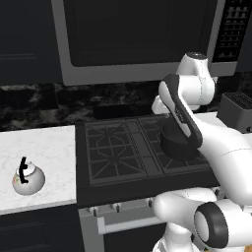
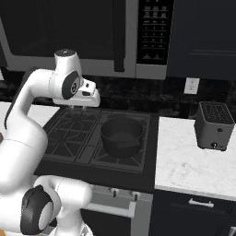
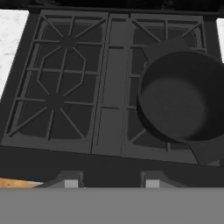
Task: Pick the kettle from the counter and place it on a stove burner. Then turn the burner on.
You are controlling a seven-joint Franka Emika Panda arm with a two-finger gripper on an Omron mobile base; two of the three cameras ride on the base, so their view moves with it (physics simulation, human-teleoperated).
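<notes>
A silvery kettle (image 1: 28, 178) sits on the white marble counter (image 1: 47, 147), left of the black cooktop (image 1: 123, 147). A black pot (image 2: 121, 135) occupies the right grates, and a toaster (image 2: 213, 125) stands further right. The gripper (image 3: 109, 181) hangs above the cooktop with its fingers set wide, holding nothing.

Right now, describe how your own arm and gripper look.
The arm is glossy white, built of rounded, tube-like links, with dark grey to black rings and caps at the joints and a black band along one link. The gripper sits on a boxy white hand; its fingers are small and dark, with lighter grey square pads. I see no cables.
</notes>
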